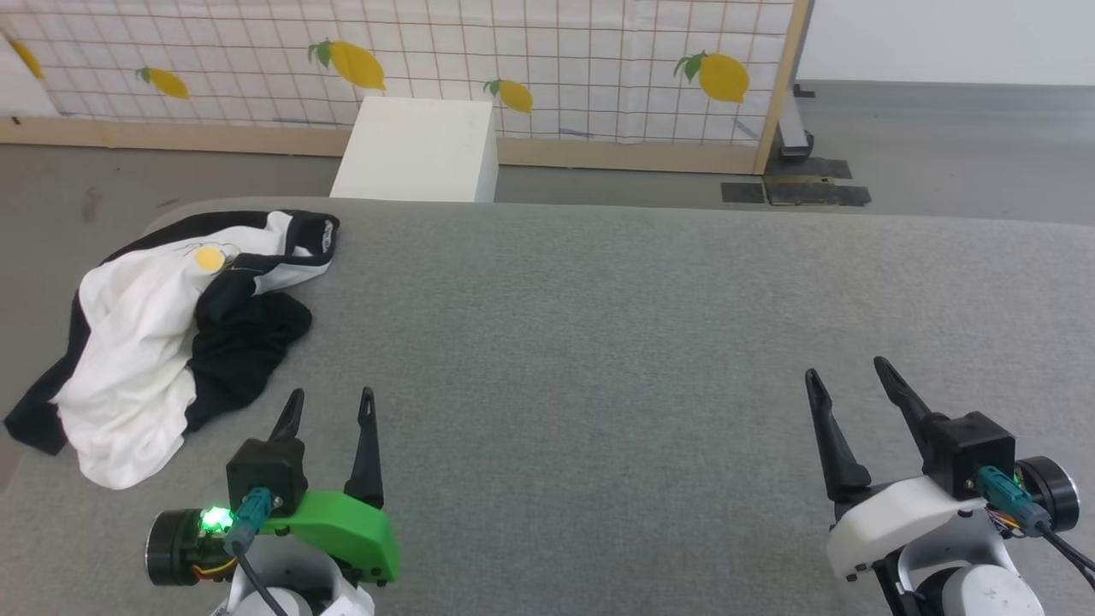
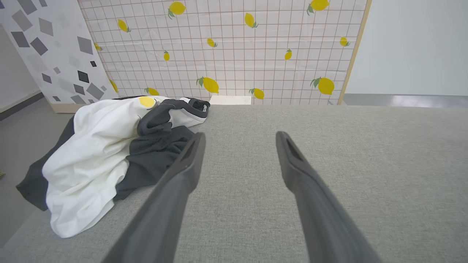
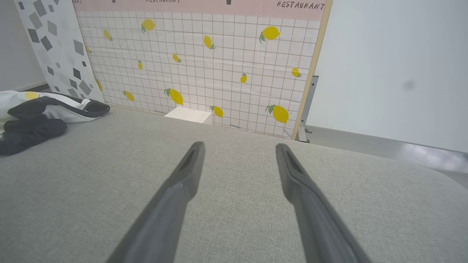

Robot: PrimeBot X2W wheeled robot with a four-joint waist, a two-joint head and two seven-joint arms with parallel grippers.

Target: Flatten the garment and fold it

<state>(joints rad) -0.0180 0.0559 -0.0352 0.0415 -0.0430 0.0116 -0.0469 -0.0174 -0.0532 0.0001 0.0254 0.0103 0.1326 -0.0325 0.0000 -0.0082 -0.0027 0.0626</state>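
We logged the garment (image 1: 141, 342) crumpled at the table's (image 1: 599, 342) left edge, unflattened, unfolded; left gripper (image 1: 332, 393) and right gripper (image 1: 845, 368) gaped empty.

Soft, matt, creased cloth in the garment (image 1: 128, 359). Coarse grey woven fabric, matt, over the table (image 1: 599, 342). Smooth matt dark plastic in the fingers (image 2: 175, 190). Pale bare wood along the screen frame (image 1: 783, 85). Glossy sheen on the floor (image 3: 420, 157).
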